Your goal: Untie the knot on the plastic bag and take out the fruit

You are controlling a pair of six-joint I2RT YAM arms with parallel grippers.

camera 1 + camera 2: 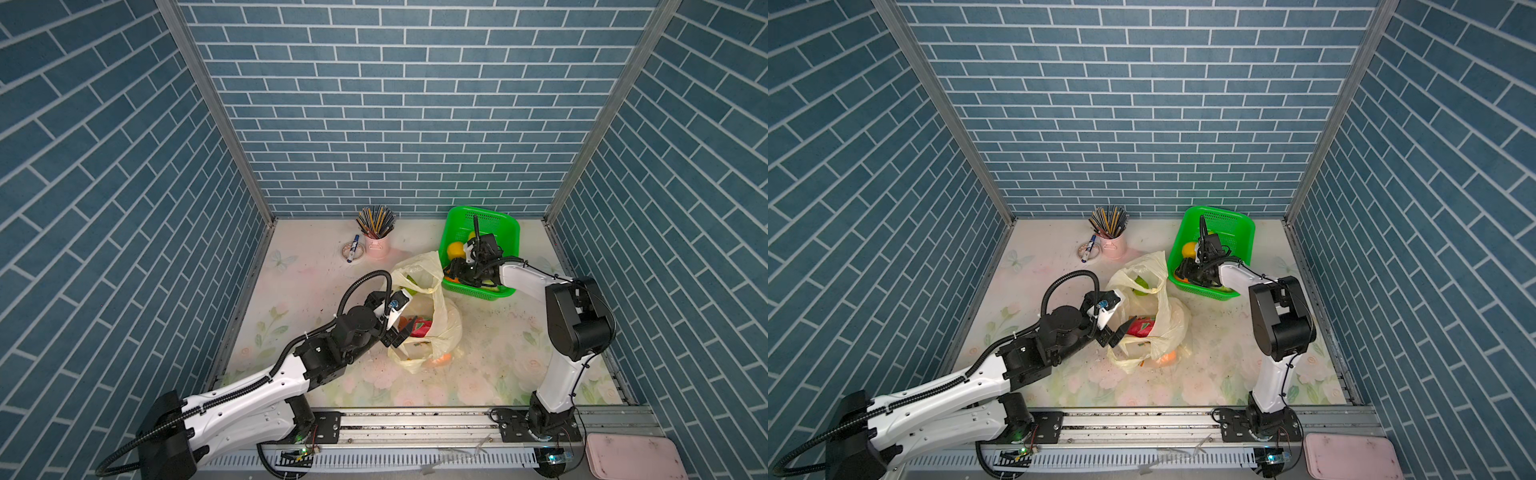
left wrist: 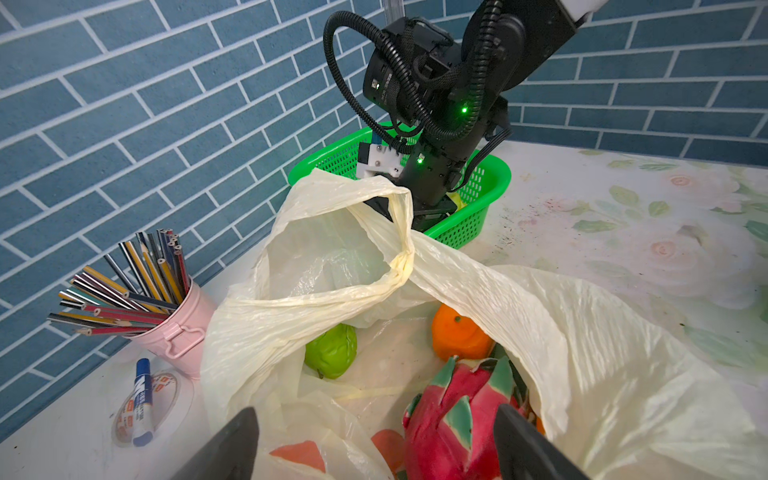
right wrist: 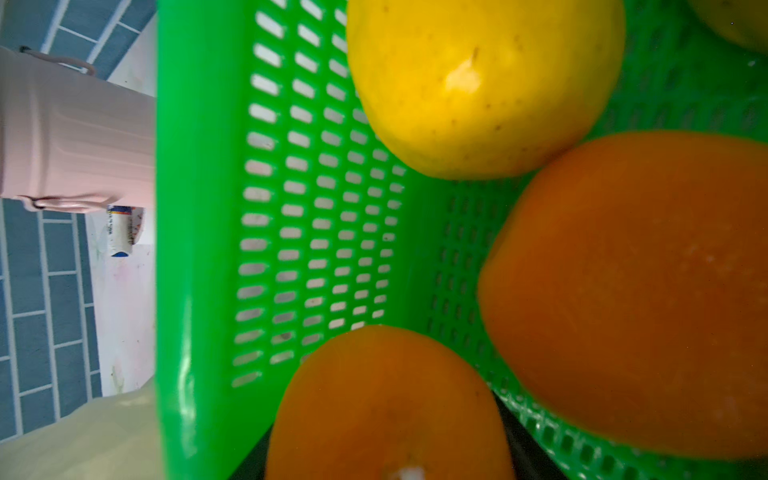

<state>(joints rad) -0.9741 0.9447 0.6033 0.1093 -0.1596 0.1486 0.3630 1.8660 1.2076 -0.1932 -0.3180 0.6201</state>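
Note:
The pale yellow plastic bag (image 1: 440, 328) (image 1: 1171, 320) lies slumped mid-table with its mouth gaping. Its handle strips meet in the twisted knot (image 2: 405, 266). Inside lie a pink-red dragon fruit (image 2: 453, 415), a green lumpy fruit (image 2: 332, 351) and an orange fruit (image 2: 459, 332). My left gripper (image 2: 376, 415) (image 1: 401, 332) stands open at the bag's mouth, one finger beside the dragon fruit. My right gripper (image 3: 386, 453) (image 1: 451, 272) is down in the green basket (image 1: 494, 220), its dark fingers opening on both sides of an orange fruit (image 3: 386, 407). A yellow fruit (image 3: 478, 83) and another orange one (image 3: 644, 291) lie next to it.
A pink cup of pencils (image 1: 377, 245) stands at the back, with a blue marker on a tape roll (image 1: 353, 249) beside it. The basket touches the bag's far right side. A pink tray (image 1: 631, 457) sits off the table at the front right. Brick walls close three sides.

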